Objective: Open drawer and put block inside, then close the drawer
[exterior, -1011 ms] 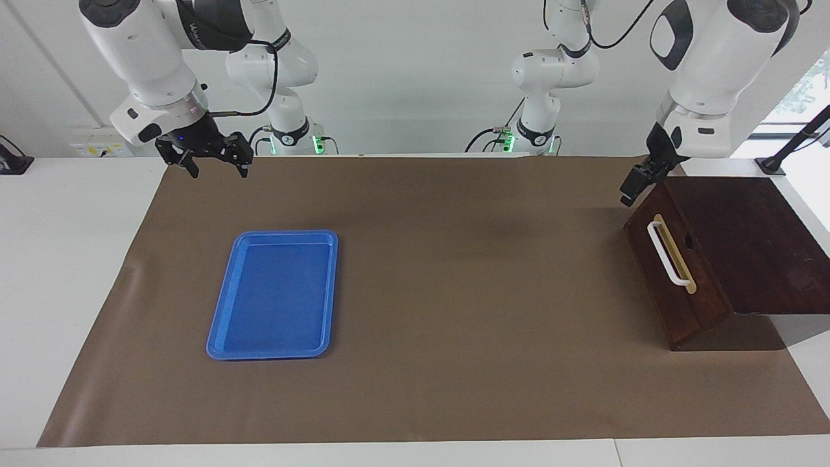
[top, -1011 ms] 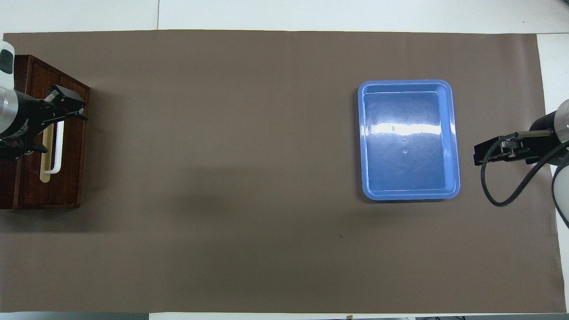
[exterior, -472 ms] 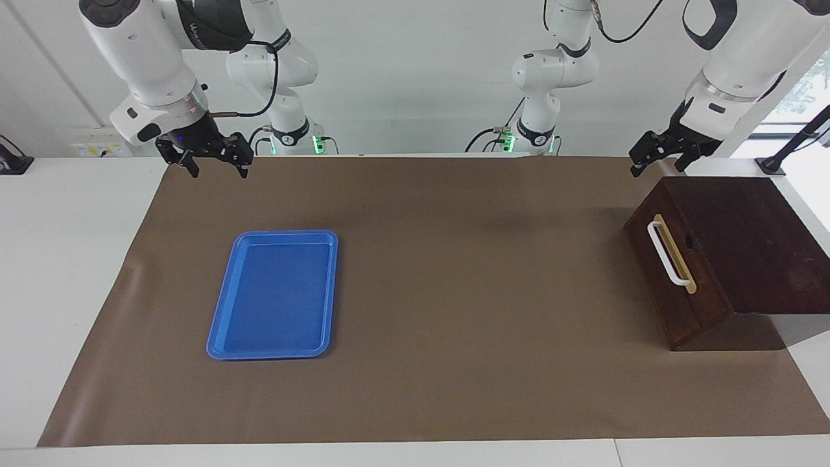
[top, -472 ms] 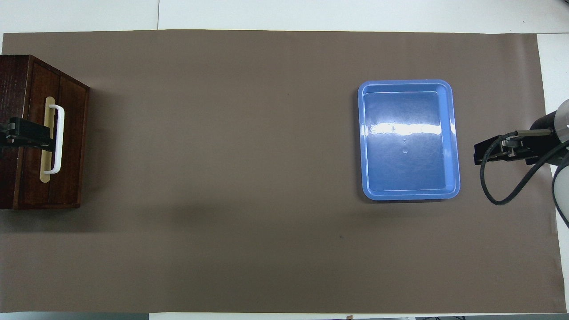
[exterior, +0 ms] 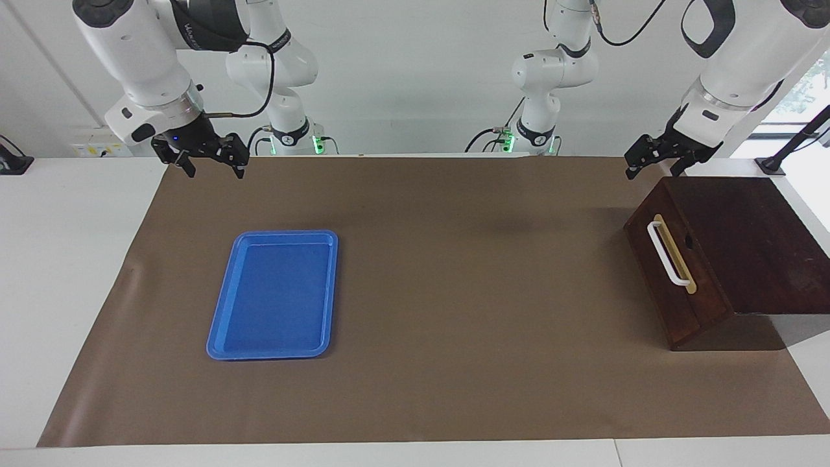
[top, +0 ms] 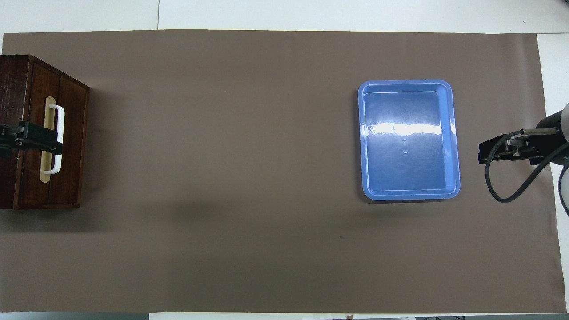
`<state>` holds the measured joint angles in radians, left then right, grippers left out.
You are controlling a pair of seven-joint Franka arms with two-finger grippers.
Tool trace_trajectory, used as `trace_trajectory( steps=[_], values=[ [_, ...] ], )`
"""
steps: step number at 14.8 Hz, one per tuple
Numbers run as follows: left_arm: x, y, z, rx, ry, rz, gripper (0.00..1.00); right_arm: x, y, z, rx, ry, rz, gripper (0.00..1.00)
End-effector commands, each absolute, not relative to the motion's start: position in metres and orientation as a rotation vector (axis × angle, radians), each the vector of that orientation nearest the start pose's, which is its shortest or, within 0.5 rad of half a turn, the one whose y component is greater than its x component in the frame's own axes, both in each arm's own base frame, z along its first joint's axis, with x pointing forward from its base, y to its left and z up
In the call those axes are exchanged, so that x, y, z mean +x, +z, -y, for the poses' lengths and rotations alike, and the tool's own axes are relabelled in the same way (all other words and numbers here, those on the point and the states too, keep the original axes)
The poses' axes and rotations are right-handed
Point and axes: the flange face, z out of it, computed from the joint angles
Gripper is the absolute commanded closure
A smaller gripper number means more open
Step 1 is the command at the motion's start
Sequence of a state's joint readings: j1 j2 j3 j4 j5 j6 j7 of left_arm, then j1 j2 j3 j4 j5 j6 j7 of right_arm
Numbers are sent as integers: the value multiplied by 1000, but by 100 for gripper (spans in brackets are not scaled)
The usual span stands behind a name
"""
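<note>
The dark wood box stands at the left arm's end of the table with its drawer (exterior: 677,285) shut. The drawer's white bar handle (exterior: 668,254) faces the middle of the table and also shows in the overhead view (top: 60,133). The yellow block is not in view. My left gripper (exterior: 652,170) is open and empty, raised in the air by the box; in the overhead view it (top: 53,142) covers the handle. My right gripper (exterior: 214,168) is open and empty, raised over the brown mat's edge at the right arm's end.
An empty flat blue tray (exterior: 272,295) lies on the brown mat (exterior: 480,292) toward the right arm's end; it also shows in the overhead view (top: 409,140). The white table edge runs around the mat.
My left gripper has moved away from the box's upper front corner and turned, and now hangs beside the box. The right gripper has shifted slightly outward. The drawer has stayed shut.
</note>
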<state>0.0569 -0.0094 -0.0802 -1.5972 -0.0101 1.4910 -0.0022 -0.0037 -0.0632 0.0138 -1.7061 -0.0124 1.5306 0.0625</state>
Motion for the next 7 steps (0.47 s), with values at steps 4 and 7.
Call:
trace_trajectory(
  steps=[4, 7],
  values=[
    [537, 616, 5, -3158, 118, -88, 0, 522, 592, -1, -3157, 176, -128, 0],
    [537, 625, 2, -3161, 87, -84, 0, 522, 592, -1, -3155, 176, -128, 0]
  ],
)
